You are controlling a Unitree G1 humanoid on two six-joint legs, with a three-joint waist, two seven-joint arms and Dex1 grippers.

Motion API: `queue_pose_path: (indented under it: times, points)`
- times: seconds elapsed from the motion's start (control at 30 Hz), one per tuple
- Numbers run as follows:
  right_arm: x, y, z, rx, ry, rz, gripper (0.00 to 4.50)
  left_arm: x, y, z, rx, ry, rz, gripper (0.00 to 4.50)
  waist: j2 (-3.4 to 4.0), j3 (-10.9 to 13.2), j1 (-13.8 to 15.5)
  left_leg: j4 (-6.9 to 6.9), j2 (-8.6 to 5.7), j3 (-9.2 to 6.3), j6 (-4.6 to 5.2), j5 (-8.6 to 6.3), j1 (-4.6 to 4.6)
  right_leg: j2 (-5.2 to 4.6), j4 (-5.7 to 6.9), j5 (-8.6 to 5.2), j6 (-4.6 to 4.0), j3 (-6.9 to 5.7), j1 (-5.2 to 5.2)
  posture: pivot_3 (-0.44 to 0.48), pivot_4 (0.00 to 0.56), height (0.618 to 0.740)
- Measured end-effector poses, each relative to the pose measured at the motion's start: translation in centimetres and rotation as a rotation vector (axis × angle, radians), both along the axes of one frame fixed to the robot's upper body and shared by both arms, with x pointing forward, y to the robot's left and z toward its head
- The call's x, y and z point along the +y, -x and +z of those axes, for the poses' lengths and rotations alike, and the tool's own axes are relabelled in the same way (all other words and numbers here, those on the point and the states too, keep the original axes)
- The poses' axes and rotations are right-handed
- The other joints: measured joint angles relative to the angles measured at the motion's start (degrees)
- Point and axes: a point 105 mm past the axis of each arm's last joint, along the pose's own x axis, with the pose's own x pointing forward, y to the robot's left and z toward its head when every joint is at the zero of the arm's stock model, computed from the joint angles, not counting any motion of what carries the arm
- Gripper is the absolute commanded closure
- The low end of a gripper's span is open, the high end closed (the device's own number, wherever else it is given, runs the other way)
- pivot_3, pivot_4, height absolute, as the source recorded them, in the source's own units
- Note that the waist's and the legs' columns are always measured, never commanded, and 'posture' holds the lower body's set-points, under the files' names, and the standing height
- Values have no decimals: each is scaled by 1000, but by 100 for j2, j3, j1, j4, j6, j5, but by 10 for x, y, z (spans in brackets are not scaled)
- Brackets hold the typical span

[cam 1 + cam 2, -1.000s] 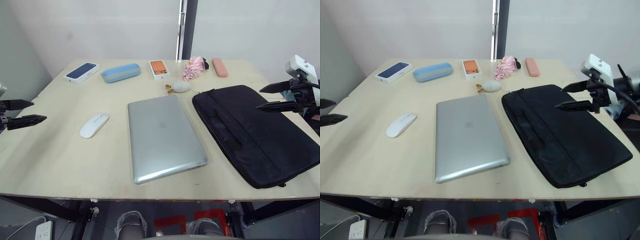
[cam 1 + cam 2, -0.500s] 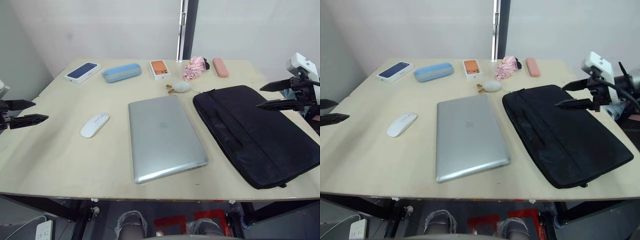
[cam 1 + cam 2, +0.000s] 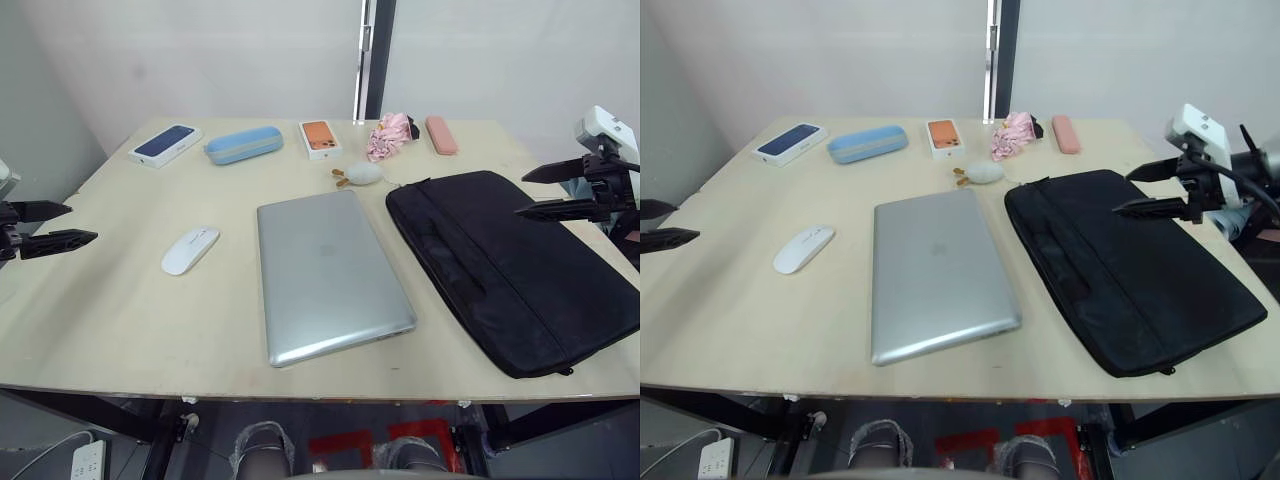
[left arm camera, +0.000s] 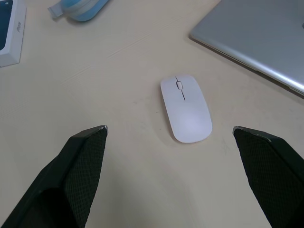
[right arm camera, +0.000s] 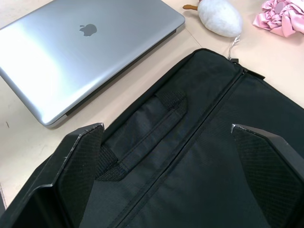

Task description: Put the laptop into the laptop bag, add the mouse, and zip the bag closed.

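Note:
The silver laptop [image 3: 330, 273] lies shut in the middle of the table. To its right lies the black laptop bag [image 3: 510, 264], flat, with its handle [image 5: 142, 137] facing up. The white mouse [image 3: 189, 250] rests left of the laptop. My left gripper [image 3: 55, 226] hovers open at the table's left edge, well left of the mouse, and holds nothing. My right gripper [image 3: 535, 192] hangs open above the bag's far right part, with nothing between its fingers.
Along the far edge lie a phone box with a blue picture [image 3: 164, 144], a blue case [image 3: 243, 144], an orange phone box [image 3: 319, 138], a pink scrunchie [image 3: 390, 134] and a pink case [image 3: 439, 134]. A white plush charm [image 3: 362, 174] lies by the bag's far corner.
The right gripper has stayed still over the bag. The left gripper has barely moved.

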Motion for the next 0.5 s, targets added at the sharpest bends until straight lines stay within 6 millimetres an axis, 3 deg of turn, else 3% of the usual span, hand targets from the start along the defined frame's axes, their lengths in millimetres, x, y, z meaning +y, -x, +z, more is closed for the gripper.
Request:
queue_pose_path:
  times: [0.5]
  points:
    - [1,1,-2,2,11,9,0,0,0,0,2,2,1,60,0,0,0,0,0,0,0,0,0,0,0,0,0,0,0,0,150,740]
